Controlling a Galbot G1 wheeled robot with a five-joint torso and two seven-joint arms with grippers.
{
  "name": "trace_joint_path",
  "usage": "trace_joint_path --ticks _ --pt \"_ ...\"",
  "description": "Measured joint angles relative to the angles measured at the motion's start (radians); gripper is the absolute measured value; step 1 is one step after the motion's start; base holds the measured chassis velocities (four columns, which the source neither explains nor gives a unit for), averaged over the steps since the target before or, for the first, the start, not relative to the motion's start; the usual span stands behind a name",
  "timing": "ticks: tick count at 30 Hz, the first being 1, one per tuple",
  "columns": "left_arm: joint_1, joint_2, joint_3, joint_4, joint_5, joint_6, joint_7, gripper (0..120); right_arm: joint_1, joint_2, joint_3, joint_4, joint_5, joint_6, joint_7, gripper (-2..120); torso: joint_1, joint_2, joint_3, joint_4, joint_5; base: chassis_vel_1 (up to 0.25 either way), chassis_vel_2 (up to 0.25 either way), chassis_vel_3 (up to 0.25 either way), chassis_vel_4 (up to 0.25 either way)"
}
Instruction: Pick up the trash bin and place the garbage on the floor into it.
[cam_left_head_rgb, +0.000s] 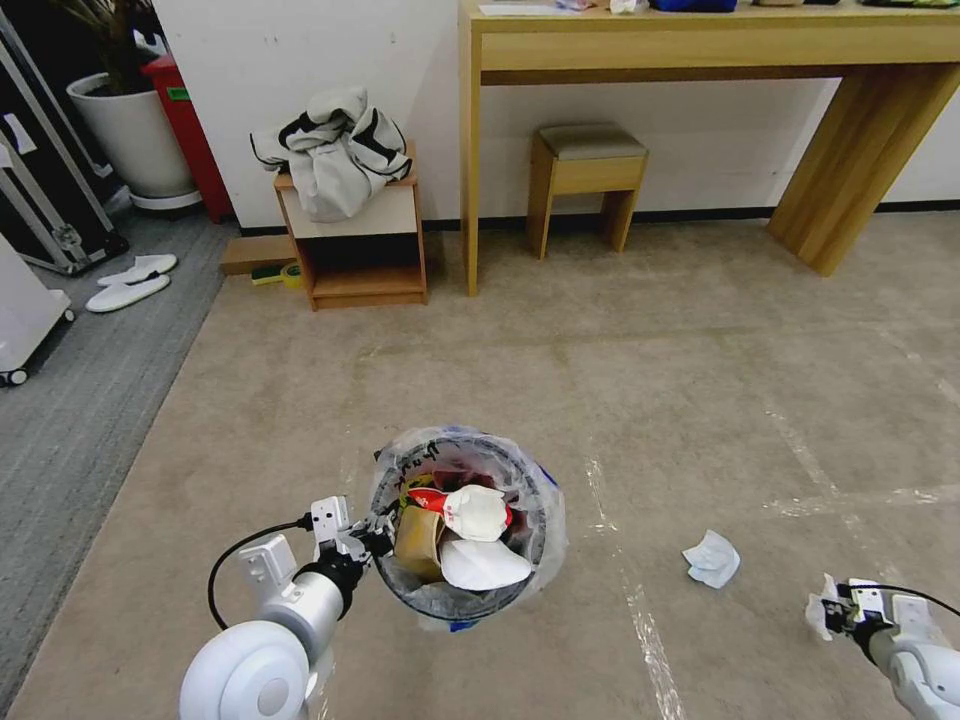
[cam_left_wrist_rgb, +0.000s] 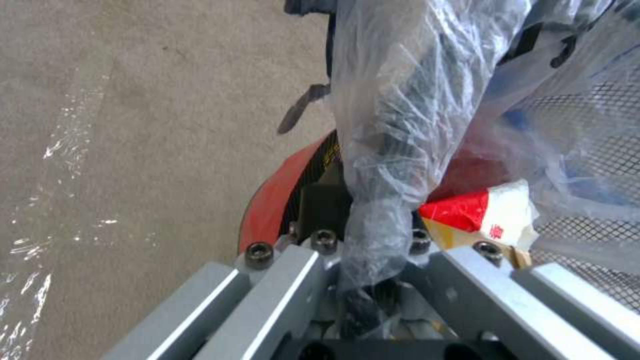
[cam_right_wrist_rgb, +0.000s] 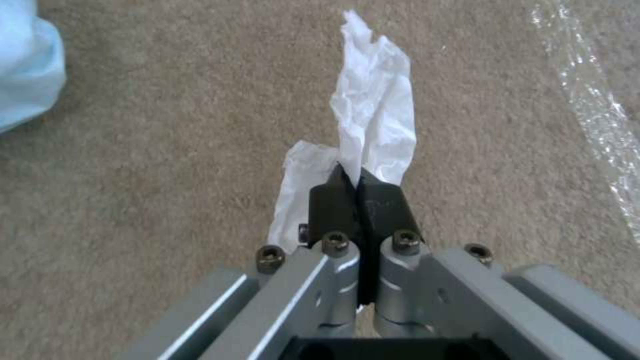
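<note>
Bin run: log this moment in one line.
left claw shut on bin rim | right claw shut on tissue | one tissue on carpet

Wooden desk (cam_left_head_rgb: 700, 45), stool (cam_left_head_rgb: 585, 175) beneath; clothes (cam_left_head_rgb: 335, 150) on cabinet (cam_left_head_rgb: 355, 250); slippers (cam_left_head_rgb: 130, 280).

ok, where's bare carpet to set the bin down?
Open carpet ahead of the bin, up to the stool and desk. Crowded to its right: loose tissue, then right claw pinching a tissue. Left claw grips the rim.
</note>
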Motion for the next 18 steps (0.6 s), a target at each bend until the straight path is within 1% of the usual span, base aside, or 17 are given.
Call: trace_joint_path --ticks 5,9,11,12,14,15,17,18 --pt "0.005 0.005 -0.001 -0.009 0.0 0.001 0.0 1 -0.052 -0.01 0.032 0.071 0.013 -0.004 0.004 0 0.0 0.0 0.0 -0.0001 0.0 0.0 0.0 0.0 0.0" --pt "0.005 0.005 -0.001 -0.011 0.0 0.001 0.001 1 -0.068 -0.016 0.041 0.097 0.018 -0.007 0.004 0 0.0 0.0 0.0 0.0 0.0 0.0 0.0 0.0 0.0" --pt "0.006 0.004 0.003 -0.015 0.001 0.001 0.002 1 -0.088 -0.024 0.056 0.144 0.027 -0.012 0.004 0 0.0 0.0 0.0 -0.0001 0.0001 0.0 0.0 0.0 0.0" --pt "0.006 0.004 0.003 -0.015 0.001 0.001 0.002 1 -0.088 -0.024 0.056 0.144 0.027 -0.012 0.004 0 0.0 0.0 0.0 -0.0001 0.0001 0.0 0.0 0.0 0.0" --pt "0.013 0.002 0.008 -0.022 0.007 0.001 0.003 1 -0.116 -0.036 0.079 0.222 0.041 -0.017 0.003 0 0.0 0.0 0.0 0.0 0.0001 0.0 0.0 0.0 0.0" --pt "0.013 0.002 0.008 -0.022 0.007 0.001 0.003 1 -0.116 -0.036 0.079 0.222 0.041 -0.017 0.003 0 0.0 0.0 0.0 0.0 0.0001 0.0 0.0 0.0 0.0" --pt "0.02 0.004 0.01 -0.026 0.01 0.002 0.005 1 -0.145 -0.048 0.104 0.304 0.06 -0.022 0.003 0 0.0 0.0 0.0 -0.0001 0.0 0.0 0.0 0.0 0.0" --pt "0.02 0.004 0.01 -0.026 0.01 0.002 0.005 1 -0.145 -0.048 0.104 0.304 0.06 -0.022 0.003 0 0.0 0.0 0.0 -0.0001 0.0 0.0 0.0 0.0 0.0"
